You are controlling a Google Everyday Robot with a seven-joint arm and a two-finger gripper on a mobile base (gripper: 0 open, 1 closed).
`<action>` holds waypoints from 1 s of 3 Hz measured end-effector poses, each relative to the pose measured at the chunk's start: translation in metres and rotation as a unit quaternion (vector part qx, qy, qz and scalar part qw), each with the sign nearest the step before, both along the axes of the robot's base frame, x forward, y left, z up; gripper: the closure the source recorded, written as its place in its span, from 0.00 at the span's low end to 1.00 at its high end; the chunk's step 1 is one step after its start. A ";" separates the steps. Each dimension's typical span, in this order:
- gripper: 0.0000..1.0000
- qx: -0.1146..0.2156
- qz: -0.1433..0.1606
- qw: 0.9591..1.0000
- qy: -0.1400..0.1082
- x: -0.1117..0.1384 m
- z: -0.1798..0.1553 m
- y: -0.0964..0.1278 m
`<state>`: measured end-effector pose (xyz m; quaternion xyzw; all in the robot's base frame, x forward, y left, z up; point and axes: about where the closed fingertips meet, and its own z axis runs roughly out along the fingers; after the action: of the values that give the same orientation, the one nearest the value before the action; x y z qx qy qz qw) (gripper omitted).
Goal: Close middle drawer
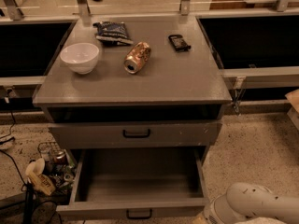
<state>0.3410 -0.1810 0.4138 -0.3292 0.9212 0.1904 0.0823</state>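
Grey middle drawer (140, 183) stands open; push squarely near its handle (139, 213). At the white arm's tip, at the frame's edge, the gripper partly shows; its jaw state cannot be told.

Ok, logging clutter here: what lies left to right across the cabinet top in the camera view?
White bowl, dark snack packet, tipped can, small black object. The gripper is partly in view at the tip of the white arm at bottom right.

The middle drawer (140, 183) stood pulled out, its bare box open from above. The white arm (254, 204) crowded its right front corner and floor clutter (46, 169) its left side. The pincer was partly in view.
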 end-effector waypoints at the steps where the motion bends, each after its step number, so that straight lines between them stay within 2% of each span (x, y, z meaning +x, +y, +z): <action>1: 1.00 0.005 -0.008 1.000 -0.010 0.016 0.004 0.005; 2: 0.87 0.006 -0.010 1.000 -0.012 0.019 0.004 0.006; 3: 0.64 0.006 -0.010 1.000 -0.012 0.019 0.004 0.006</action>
<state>0.3596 -0.1746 0.4182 -0.3221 0.9221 0.1913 0.0967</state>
